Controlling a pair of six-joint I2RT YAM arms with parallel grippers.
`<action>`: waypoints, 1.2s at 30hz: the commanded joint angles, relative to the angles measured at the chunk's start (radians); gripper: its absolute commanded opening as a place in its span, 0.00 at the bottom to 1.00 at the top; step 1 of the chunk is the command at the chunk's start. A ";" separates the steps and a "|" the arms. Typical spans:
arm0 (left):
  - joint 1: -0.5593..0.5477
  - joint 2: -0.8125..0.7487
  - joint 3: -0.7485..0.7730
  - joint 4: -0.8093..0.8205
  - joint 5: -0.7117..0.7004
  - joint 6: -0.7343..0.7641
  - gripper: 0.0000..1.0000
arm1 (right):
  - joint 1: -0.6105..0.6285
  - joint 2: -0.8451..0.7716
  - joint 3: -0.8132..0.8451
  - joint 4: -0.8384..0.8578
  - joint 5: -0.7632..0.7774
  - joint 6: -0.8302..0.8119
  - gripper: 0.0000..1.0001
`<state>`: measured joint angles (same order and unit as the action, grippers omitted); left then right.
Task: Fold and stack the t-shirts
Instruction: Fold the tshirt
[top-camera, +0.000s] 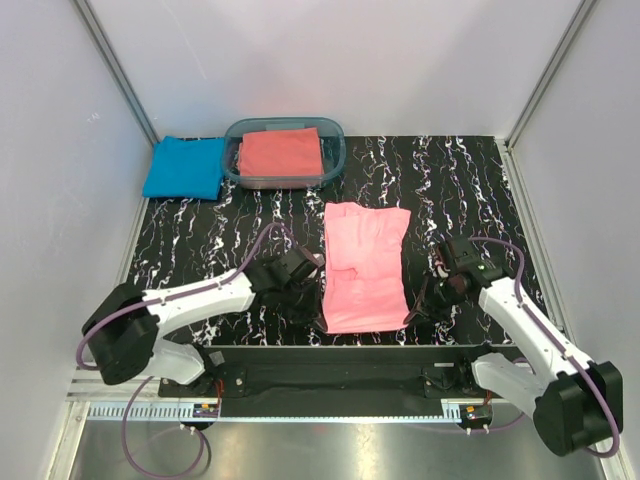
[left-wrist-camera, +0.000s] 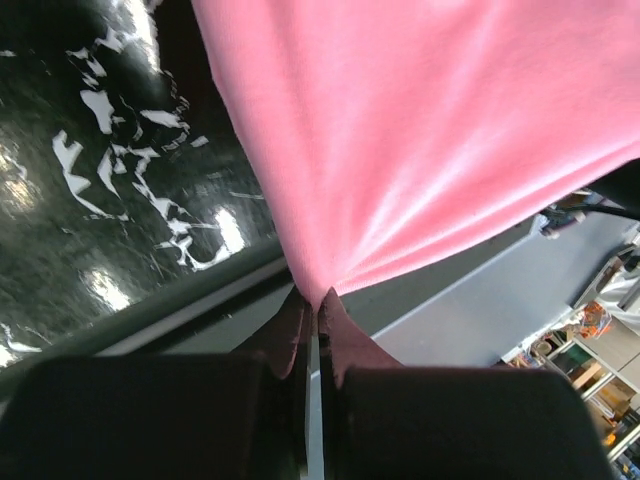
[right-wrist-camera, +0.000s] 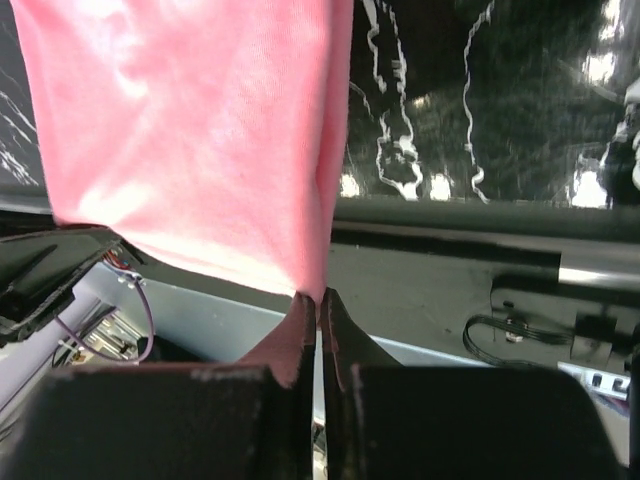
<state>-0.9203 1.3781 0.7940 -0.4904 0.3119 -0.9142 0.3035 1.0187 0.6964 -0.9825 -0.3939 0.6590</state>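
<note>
On the black, white-veined tabletop (top-camera: 200, 250), boxed in by plain white walls (top-camera: 350, 60): soft light pink cloth t-shirt (top-camera: 362, 268) spread mid-table, near corners pinched by left gripper (left-wrist-camera: 318, 296) and right gripper (right-wrist-camera: 318, 294), both jaws clamped shut on cloth.

No text, label, brand, number or sign can be read in any of these views.

The light pink cloth t-shirt (top-camera: 365, 265), folded into a long, slightly rumpled panel, spans the gap between both pairs of jaws. Its near left corner is pinched by the left gripper (left-wrist-camera: 318, 300) and its near right corner by the right gripper (right-wrist-camera: 318, 298). The bright blue t-shirt (top-camera: 185, 167) lies folded flat far beyond the left jaws. The coral-red one (top-camera: 280, 153), also folded, sits just right of it.
</note>
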 joint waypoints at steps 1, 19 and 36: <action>-0.008 -0.091 0.005 -0.056 -0.017 -0.005 0.00 | 0.028 -0.057 0.031 -0.100 0.030 0.047 0.00; 0.190 0.142 0.503 -0.316 0.009 0.279 0.00 | 0.039 0.202 0.388 -0.122 0.177 -0.005 0.00; 0.370 0.670 1.122 -0.404 0.180 0.387 0.00 | -0.181 0.733 0.877 -0.117 0.058 -0.239 0.00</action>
<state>-0.5751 2.0239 1.8477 -0.8997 0.4229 -0.5449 0.1345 1.7164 1.5078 -1.0969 -0.2897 0.4774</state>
